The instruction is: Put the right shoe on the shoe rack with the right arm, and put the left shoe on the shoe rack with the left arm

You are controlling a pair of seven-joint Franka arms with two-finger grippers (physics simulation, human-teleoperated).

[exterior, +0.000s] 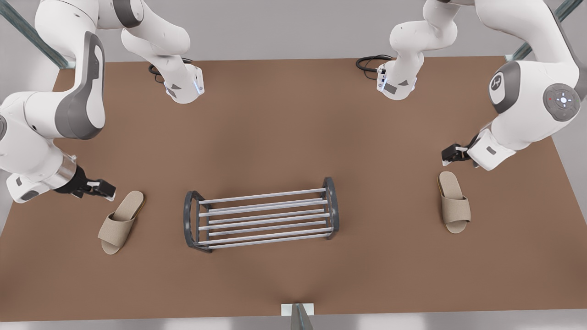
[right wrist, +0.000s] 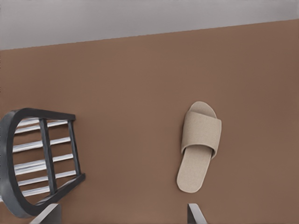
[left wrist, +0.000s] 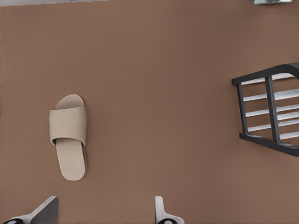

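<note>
Hovering just behind the heel of the right shoe (exterior: 121,222) on the front view's left, your right gripper (exterior: 98,188) has its fingers (right wrist: 49,213) spread wide. On the front view's right, your left gripper (exterior: 451,154) hangs by the heel of the left shoe (exterior: 454,201), also wide open. You've got the shoe rack (exterior: 261,214) mid-table (exterior: 275,114), btwn both shoes, well apart from each.

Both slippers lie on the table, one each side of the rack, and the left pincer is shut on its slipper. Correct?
Not quite: the left wrist view shows the left pincer open and empty, short of the left slipper. That and the right slipper do lie on the table, flanking the shoe rack.
</note>
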